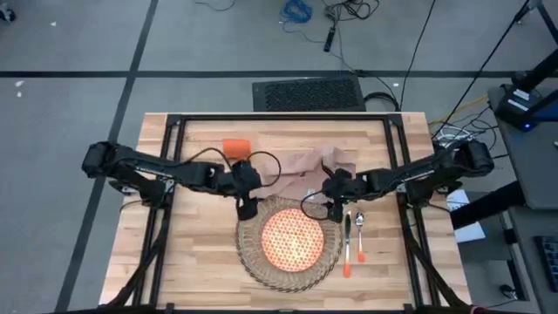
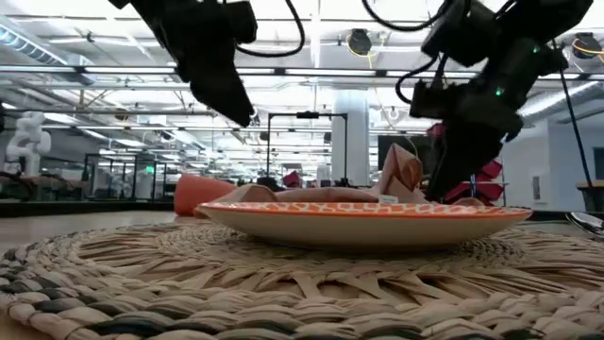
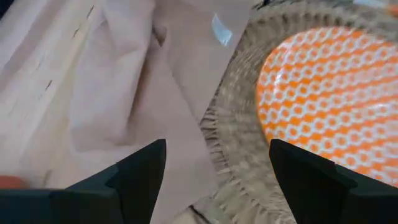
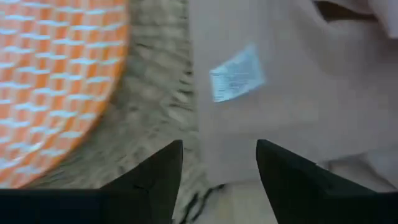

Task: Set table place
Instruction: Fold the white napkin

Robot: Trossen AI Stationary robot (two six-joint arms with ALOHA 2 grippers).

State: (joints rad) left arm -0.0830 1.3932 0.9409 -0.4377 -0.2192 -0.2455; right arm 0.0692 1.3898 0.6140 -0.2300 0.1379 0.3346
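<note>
While the orange-patterned plate (image 1: 293, 240) sits centred on the woven placemat (image 1: 253, 262), both grippers hang above the placemat's far rim. The left gripper (image 1: 247, 209) and right gripper (image 1: 336, 209) each have fingers spread, grasping nothing. Just beyond the placemat lies the crumpled beige napkin (image 1: 301, 167), the orange cup (image 1: 235, 146) farther back, the cutlery (image 1: 352, 237) beside the placemat.

Pale wood-grain tabletop (image 1: 192, 262) under rough woven wicker placemat (image 1: 253, 262), glossy orange-patterned plate (image 1: 292, 240), soft matt beige cloth napkin (image 1: 305, 166) with small paper-like label (image 4: 235, 73).
</note>
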